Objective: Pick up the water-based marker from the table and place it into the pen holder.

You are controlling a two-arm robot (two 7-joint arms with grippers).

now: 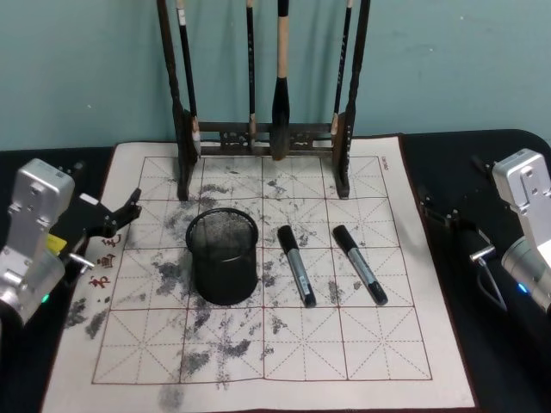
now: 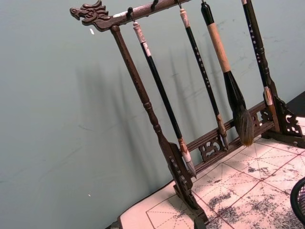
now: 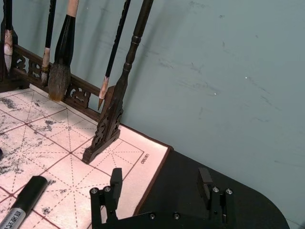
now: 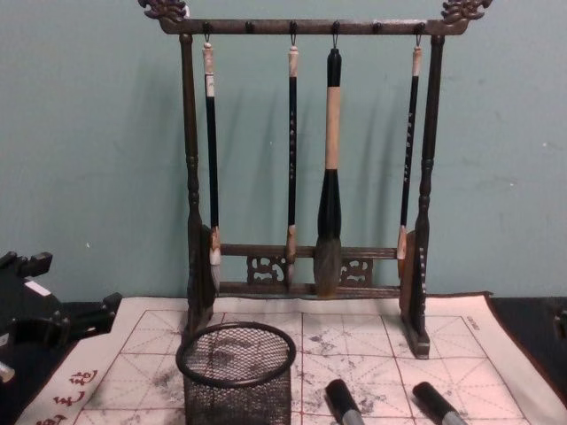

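Currently, two black cylindrical water-based markers with grey label bands lie flat on a white felt calligraphy mat (image 1: 387, 344) printed with a red grid and stained with ink. The mat covers a black surface (image 1: 448, 146). The left marker (image 1: 298, 267) lies just right of the pen holder (image 1: 225, 280), a small black wire-mesh cup with a thick round rim. The right marker (image 1: 362, 265) lies near it, further right. The two are roughly parallel and apart, caps toward the far side.

Either marker is judged light, rigid and smooth. The round barrel may roll or slip if pinched off-centre. Recommended hold: from above, across the barrel near mid-length, with the jaws square to its long axis. The gap between the two markers is narrow, so a finger could nudge the neighbour.

The pen holder is upright and looks empty. It is probably light enough to slide or tip if its rim is struck.

A tall dark wooden brush rack (image 1: 263, 133) with carved ends stands at the far edge of the mat, with four brushes (image 4: 329, 168) hanging from it. It is clear of the markers but limits high approaches from the far side.

The left end effector (image 1: 129, 215) hovers at the left edge of the mat, its jaws appearing apart. The right end effector (image 3: 160, 179) hangs over the surface right of the mat, jaws wide apart and holding nothing.
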